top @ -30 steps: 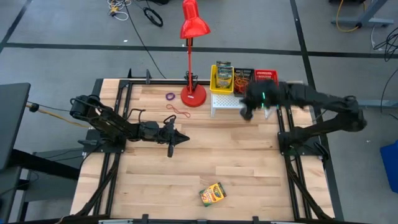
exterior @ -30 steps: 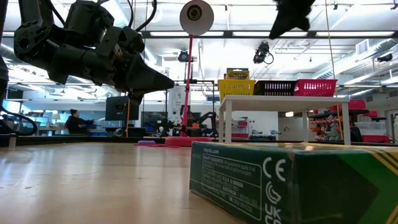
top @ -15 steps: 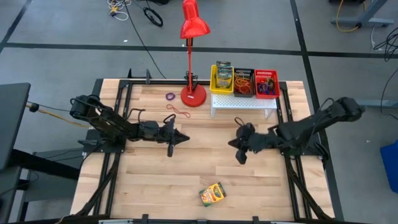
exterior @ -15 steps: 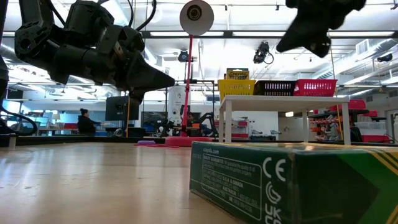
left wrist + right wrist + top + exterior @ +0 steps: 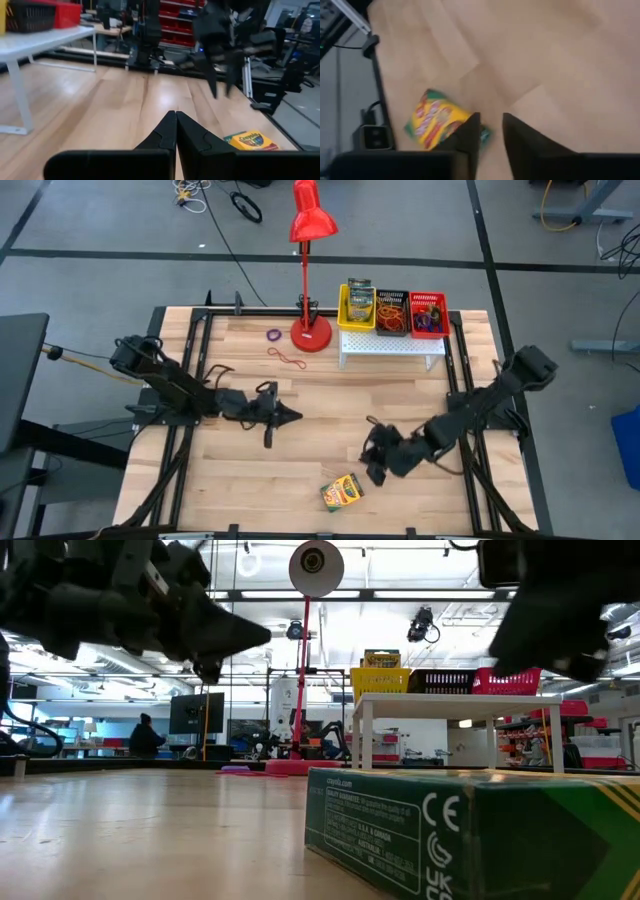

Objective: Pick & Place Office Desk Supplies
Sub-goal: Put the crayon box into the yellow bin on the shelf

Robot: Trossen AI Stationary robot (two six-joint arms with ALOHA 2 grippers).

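A yellow-and-green crayon box [image 5: 342, 492] lies flat on the wooden table near its front edge; it fills the foreground of the low view [image 5: 470, 830]. My right gripper [image 5: 372, 470] hangs open just to the right of and above the box, slanting down, and touches nothing; its wrist view shows the box [image 5: 437, 120] beyond the fingertips [image 5: 491, 116]. My left gripper [image 5: 295, 417] is shut and empty at the table's middle left, pointing level [image 5: 176, 120]. A second crayon box [image 5: 359, 302] stands in the yellow bin. A red rubber band [image 5: 288, 358] and a purple one [image 5: 274, 335] lie on the table.
A white perforated stand [image 5: 392, 345] at the far edge carries a yellow, a black [image 5: 391, 310] and a red bin [image 5: 428, 315], the last two holding rubber bands. The red lamp's base [image 5: 311, 333] stands left of it. Bare wood lies between the arms.
My right gripper has swung from above the bins at the far right toward the table's near edge and down, tipping downward, and now hangs by the crayon box. My left gripper has shifted a little toward the near edge. The box has not moved.
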